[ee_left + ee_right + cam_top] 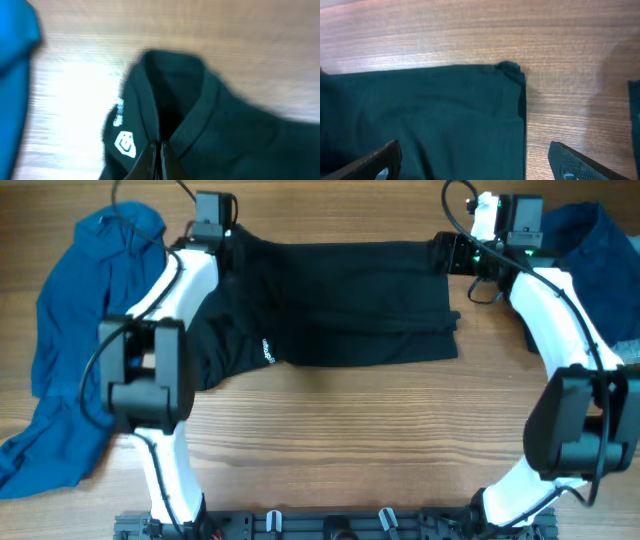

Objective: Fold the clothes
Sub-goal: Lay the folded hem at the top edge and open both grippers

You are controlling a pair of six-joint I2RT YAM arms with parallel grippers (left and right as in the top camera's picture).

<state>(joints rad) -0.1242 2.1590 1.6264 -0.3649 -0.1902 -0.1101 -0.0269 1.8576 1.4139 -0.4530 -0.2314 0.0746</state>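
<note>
Wood table (330, 420): one | black top (340, 300): one, spread flat, centre toward 12 o'clock | bright blue shirt (70, 330): one, crumpled at 9 o'clock | navy piece (600, 270): one, at 2 o'clock | grippers: two; left gripper (159, 150) pinched closed on the top's collar, right gripper (475, 146) spread wide over its 3 o'clock edge

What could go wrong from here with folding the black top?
1. Only the left fingers pinch the black top, on a thin fold by the collar, so it may slip out.
2. The right fingers stand open above the cloth, holding nothing. A pull from the left alone would likely skew it.
3. The blue shirt lies close beside the black top on the left and could get dragged along.
</note>
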